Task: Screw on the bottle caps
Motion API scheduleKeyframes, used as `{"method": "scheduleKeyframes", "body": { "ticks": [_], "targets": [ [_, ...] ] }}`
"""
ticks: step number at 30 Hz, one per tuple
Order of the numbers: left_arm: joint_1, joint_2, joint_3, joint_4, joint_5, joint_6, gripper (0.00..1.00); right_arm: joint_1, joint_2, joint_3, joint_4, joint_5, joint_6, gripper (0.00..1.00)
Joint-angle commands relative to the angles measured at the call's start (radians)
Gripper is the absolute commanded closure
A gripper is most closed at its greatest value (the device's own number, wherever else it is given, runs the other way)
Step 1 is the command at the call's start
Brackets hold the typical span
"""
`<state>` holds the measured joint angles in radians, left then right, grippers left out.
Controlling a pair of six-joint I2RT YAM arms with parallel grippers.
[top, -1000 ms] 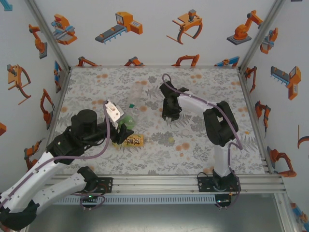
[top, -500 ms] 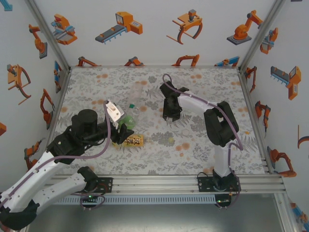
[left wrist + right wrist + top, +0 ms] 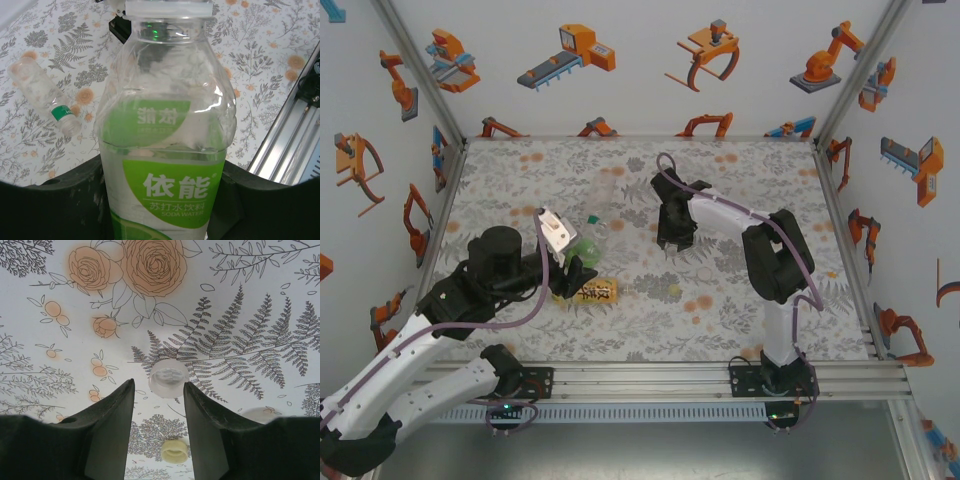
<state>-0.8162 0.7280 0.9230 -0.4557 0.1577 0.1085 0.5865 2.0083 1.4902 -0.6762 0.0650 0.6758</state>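
The left end effector (image 3: 162, 200) is clenched on the green-label bottle (image 3: 165, 150), gripping low on its body. The thin clear wall looks light and easily dented, so I judge the labelled waist the place to hold, firmly but without crushing. Its neck seems uncapped, though the wrist view crops it. The amber bottle (image 3: 596, 292) lies on the counter (image 3: 250, 300) just beside that bottle; off to that bottle's right, well apart, the right end effector (image 3: 158, 390) hangs released over the white cap (image 3: 168, 378), fingers apart and not touching it. The cap is small, smooth and probably slippery, best pinched across its rim.
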Motion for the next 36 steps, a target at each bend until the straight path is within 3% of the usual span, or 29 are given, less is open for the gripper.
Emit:
{"method": "scheduleKeyframes", "body": {
  "ticks": [1,26,36],
  "targets": [
    [0.006,-0.010,0.009,0.024,0.015,-0.010,1.00,0.001,0.017,-0.005,-0.027,0.015,-0.011,0.56],
    [0.006,-0.012,0.012,0.018,0.008,-0.010,1.00,0.001,0.033,-0.042,0.000,-0.001,0.000,0.56],
    [0.005,-0.007,0.013,0.023,0.013,-0.012,1.00,-0.006,-0.042,0.001,-0.041,0.025,-0.014,0.55]
  ]
}}
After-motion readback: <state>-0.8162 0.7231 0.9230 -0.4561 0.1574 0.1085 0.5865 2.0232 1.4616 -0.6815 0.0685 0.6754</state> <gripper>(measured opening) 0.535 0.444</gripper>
